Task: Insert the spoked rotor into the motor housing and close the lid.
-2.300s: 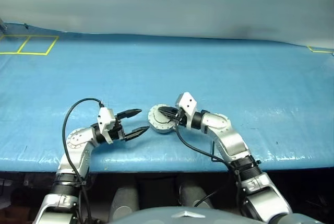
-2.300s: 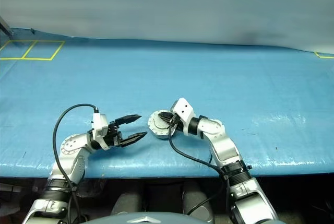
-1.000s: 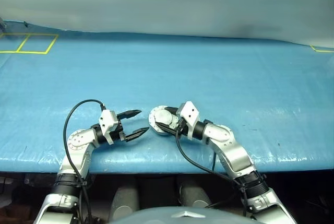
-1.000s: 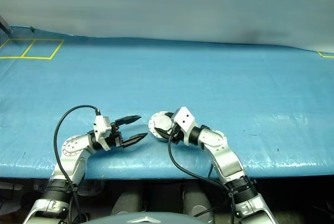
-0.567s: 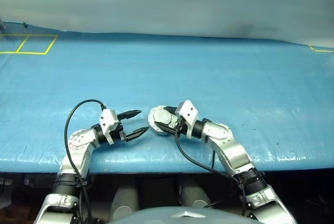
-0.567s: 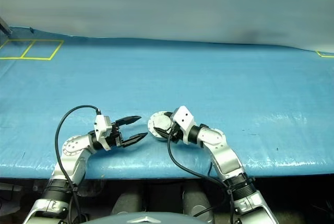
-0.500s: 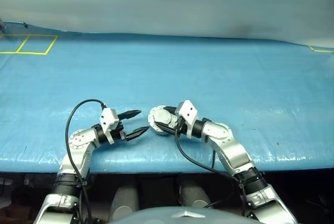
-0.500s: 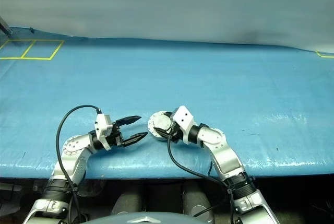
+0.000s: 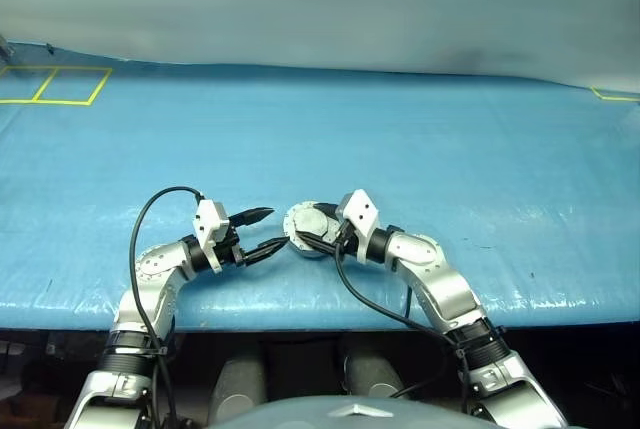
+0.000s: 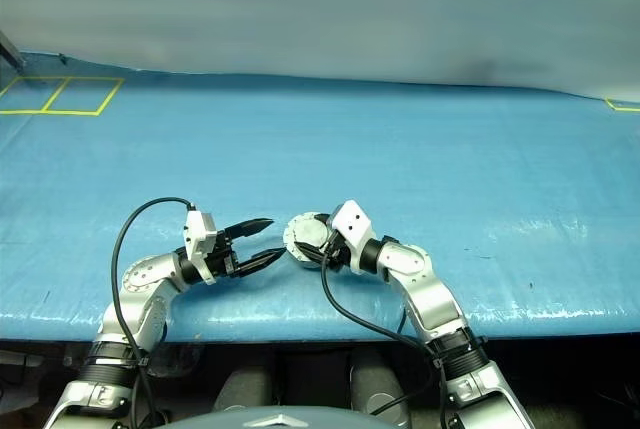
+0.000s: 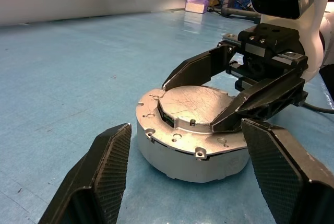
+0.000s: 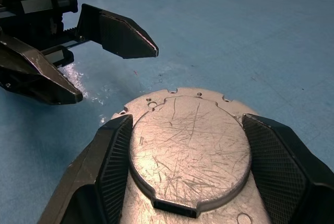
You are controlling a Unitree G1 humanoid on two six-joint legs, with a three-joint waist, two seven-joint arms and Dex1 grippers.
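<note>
Motor housing [image 11: 190, 135]: on the blue counter [image 9: 400, 139], near edge, centre; lid [image 12: 190, 148] down flat on top, rotor presumably inside. Right end effector [image 12: 185, 166]: fingers spread, straddling the lid boss. Left end effector [image 9: 262, 233]: spread, empty, just left of housing. Step: final closing; next, confirm the lid sits flush, then withdraw.

The housing [image 11: 194, 153] is lying flat on the blue surface, a round silver-grey puck with a notched rim and small screw holes around its top edge. The lid [image 12: 189, 148] is sitting closed over it, its raised round boss facing up, scratched and shiny. The rotor is not visible with the lid down.
</note>
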